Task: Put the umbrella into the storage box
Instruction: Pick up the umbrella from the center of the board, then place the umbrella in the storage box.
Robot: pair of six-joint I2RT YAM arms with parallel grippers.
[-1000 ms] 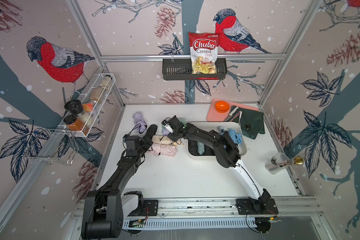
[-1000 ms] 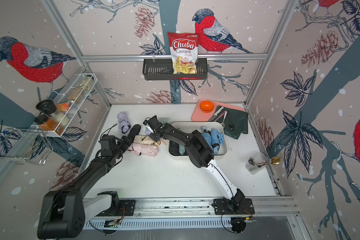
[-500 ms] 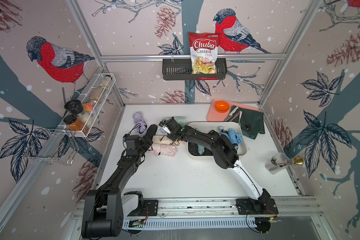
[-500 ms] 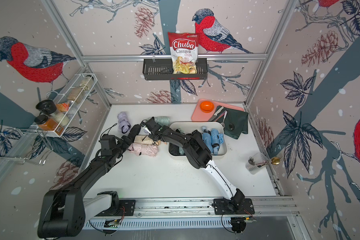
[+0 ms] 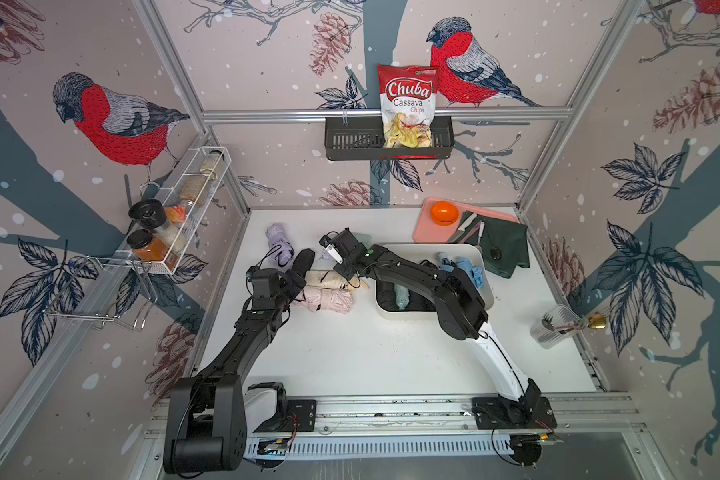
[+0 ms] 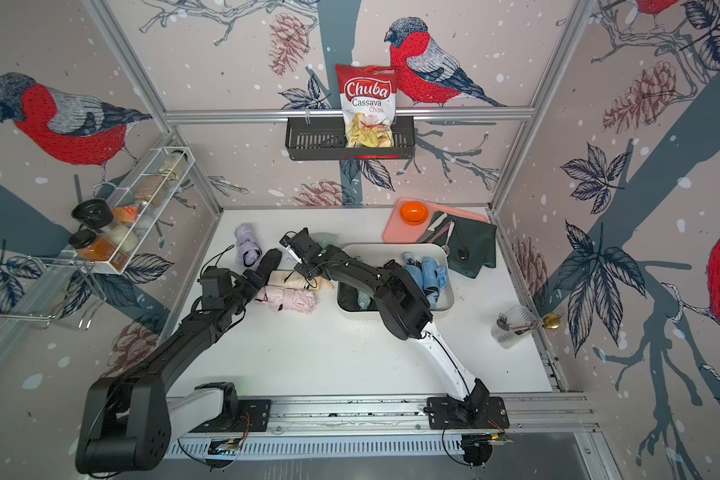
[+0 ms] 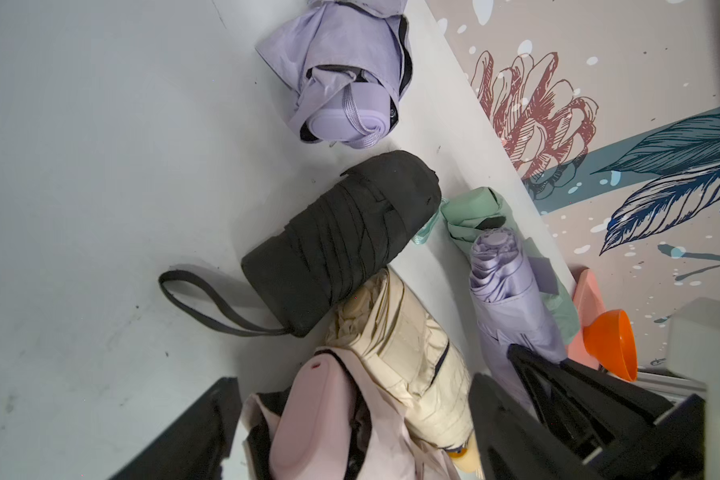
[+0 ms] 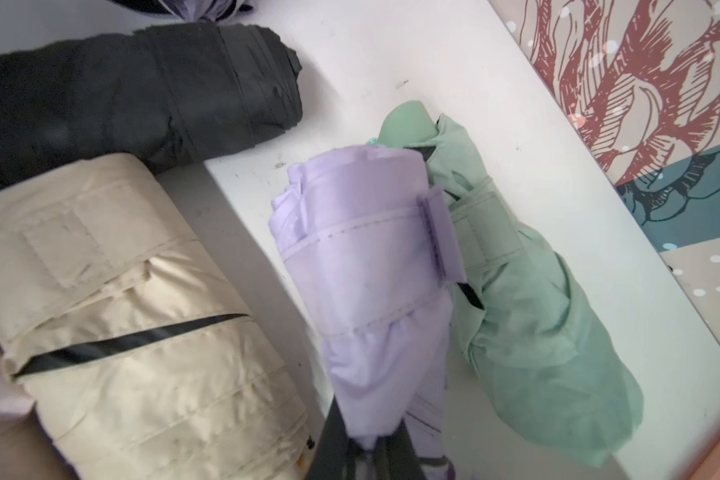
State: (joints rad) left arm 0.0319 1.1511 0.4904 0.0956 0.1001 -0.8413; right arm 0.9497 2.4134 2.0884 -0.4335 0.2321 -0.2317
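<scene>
Your right gripper [image 8: 362, 452] is clamped on a folded lilac umbrella [image 8: 362, 270], a soft fabric roll bound by a stitched strap. It touches a crumpled mint-green folded umbrella [image 8: 537, 316]. In a top view, the smooth cream-white plastic storage box [image 5: 404, 314], round-cornered and low-walled, lies at about 3 o'clock from that grip. It sits on the matte white tabletop [image 5: 371, 353], ringed by bird-printed walls. Your right arm stretches low across the box. Your left gripper [image 5: 294, 284] stands wide, straddling a pale pink folded umbrella [image 5: 329, 300].
</scene>
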